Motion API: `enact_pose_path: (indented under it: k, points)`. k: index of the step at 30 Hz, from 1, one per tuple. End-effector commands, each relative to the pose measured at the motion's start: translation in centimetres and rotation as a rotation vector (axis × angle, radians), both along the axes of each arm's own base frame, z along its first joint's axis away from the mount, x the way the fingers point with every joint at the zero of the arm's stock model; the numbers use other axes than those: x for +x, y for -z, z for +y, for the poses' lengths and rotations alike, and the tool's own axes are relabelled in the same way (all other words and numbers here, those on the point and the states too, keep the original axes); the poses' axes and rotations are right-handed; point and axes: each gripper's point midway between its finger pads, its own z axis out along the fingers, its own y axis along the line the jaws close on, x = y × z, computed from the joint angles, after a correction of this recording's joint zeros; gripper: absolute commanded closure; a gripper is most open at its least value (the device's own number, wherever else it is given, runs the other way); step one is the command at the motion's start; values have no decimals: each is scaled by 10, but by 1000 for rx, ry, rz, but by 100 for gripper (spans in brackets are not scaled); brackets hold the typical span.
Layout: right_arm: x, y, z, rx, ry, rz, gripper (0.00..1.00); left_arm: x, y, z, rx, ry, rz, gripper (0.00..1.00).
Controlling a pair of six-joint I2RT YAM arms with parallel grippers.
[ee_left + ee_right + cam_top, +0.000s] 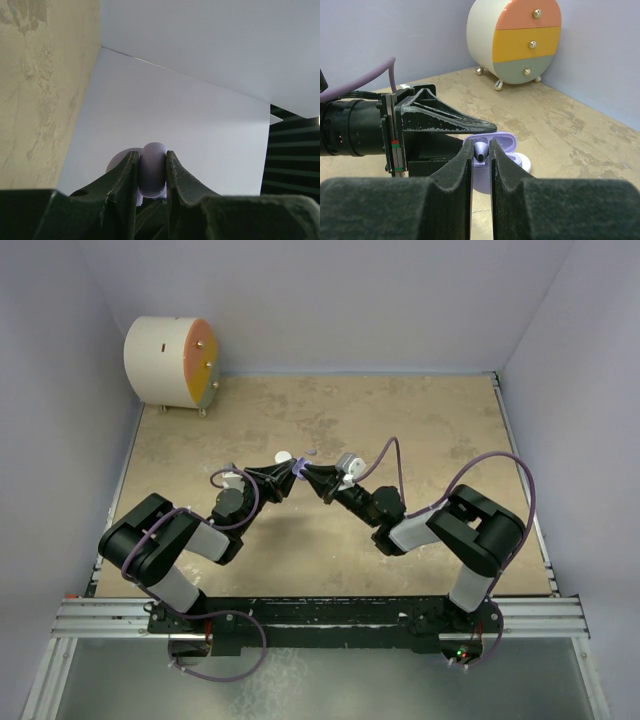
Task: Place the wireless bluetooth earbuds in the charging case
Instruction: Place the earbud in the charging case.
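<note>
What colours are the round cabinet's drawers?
The round cabinet has orange, yellow and grey-green drawers; right wrist view.

The tabletop (420, 420) is matt, mottled and stone-like. The charging case (506, 141) and the earbud (480, 149) are smooth, glossy lilac plastic. The fingers (455, 175) of the right pincer (481, 150) are matt black with a grainy finish.

Place: lab test booth I operate remotely | Walls: plain pale lilac panels (350, 300) boxing in mottled beige tabletop (430, 420) | Near edge: silver aluminium mounting rail (560, 616) | Corner: round cream toy drawer chest (170, 362)
</note>
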Motion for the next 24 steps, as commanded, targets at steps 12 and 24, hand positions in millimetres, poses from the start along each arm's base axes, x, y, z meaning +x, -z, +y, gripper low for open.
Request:
enact_pose_path:
  k: [12,24]
  points:
    - [-59,-155,-56,546,-44,-498,100,6,-27,-3,-32,-7,-76,100]
    - [-62,-163,-58,566,-55,-492,62,7,-20,-4,-2,-13,-64,100]
